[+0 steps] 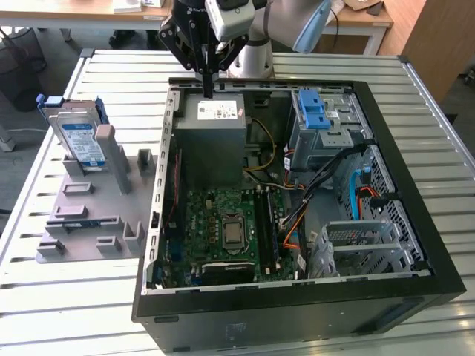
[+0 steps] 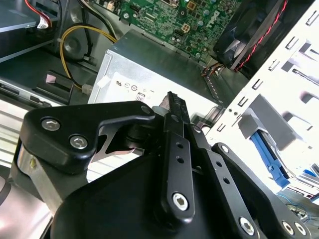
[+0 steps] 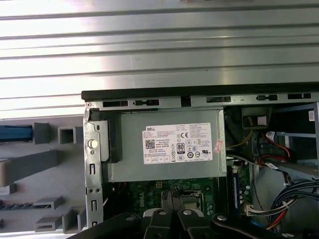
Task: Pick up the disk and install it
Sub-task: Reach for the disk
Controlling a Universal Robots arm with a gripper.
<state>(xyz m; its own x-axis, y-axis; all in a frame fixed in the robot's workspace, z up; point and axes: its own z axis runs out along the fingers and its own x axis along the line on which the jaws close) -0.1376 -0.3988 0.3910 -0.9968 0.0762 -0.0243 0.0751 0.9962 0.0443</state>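
Observation:
The disk (image 1: 82, 139), a silver drive with a white-and-blue label in a blue carrier, leans upright on the grey fixture (image 1: 82, 222) on the exterior view's left, outside the computer case. In the first wrist view a blue edge of the disk's carrier (image 3: 15, 133) shows beside the fixture's grey posts. My gripper (image 1: 208, 83) hangs over the back edge of the open case, above the power supply (image 1: 211, 130), well away from the disk. Its fingers are shut tip to tip with nothing between them, as both wrist views show: gripper (image 2: 172, 101), gripper (image 3: 174, 195).
The open black case (image 1: 297, 297) holds the motherboard (image 1: 223, 222), cable bundles, a drive bay with a blue latch (image 1: 315, 111) at the back and a metal drive cage (image 1: 356, 245) at the front. The slatted metal table (image 1: 111, 74) surrounds the case and fixture.

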